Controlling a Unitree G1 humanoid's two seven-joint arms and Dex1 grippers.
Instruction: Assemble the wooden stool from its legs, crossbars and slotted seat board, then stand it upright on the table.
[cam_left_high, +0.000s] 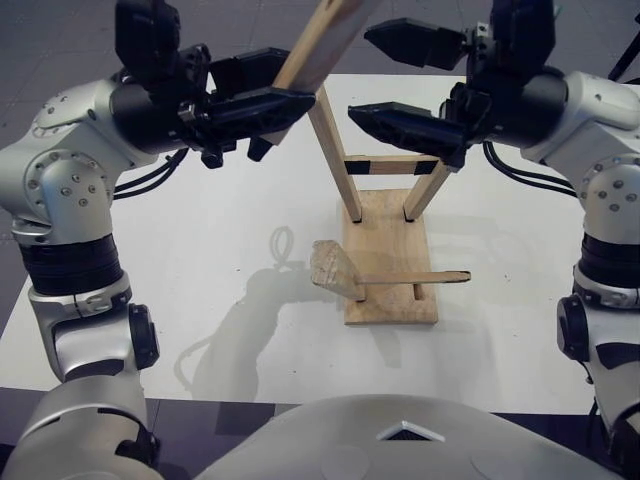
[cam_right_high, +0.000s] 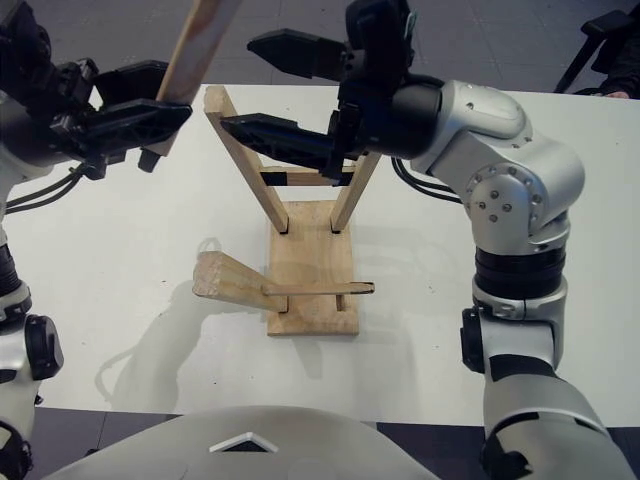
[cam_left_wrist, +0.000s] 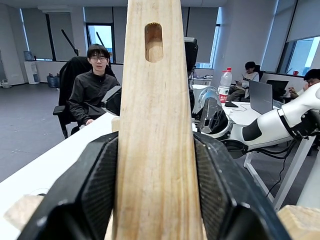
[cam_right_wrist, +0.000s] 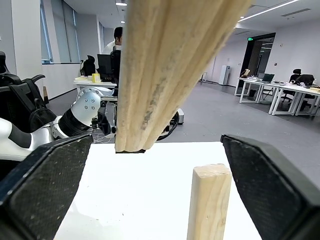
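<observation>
- Left eye view: the left tool (cam_left_high: 285, 85) is clamped on a held leg (cam_left_high: 325, 35), raised over the far part of the table (cam_left_high: 200, 220). The leg's long axis tilts, with its upper end leaning right. Its top is cut off by the edge, and its lower end pokes out below the tool's near finger.
- The seat board (cam_left_high: 390, 250) lies flat mid-table, below and nearer than the held leg, with its long axis running near to far. Two standing legs (cam_left_high: 335, 150) sit in its far slots, joined by a crossbar (cam_left_high: 390, 165). The right tool (cam_left_high: 385, 80) is spread wide beside the frame's top, one finger far and one near. I cannot make out that it touches anything.
- Right eye view: a standing leg (cam_right_high: 225, 278) sits in the board's near left slot, and its thin bar (cam_right_high: 335, 290) reaches right across the near slots. I judge the held leg must come down and nearer to reach that end. The left arm carries it, and the near leg stands fitted in the board with its bar.
- Left wrist view: the pads (cam_left_wrist: 97, 192) press both sides of the held leg, and a mortise (cam_left_wrist: 153, 42) shows high on it.
- Right wrist view: the pads (cam_right_wrist: 45, 190) stand well apart, with one upright leg top (cam_right_wrist: 210, 200) between them. A larger wooden end (cam_right_wrist: 170, 75) hangs above, probably the held leg, though I cannot tell for sure.
</observation>
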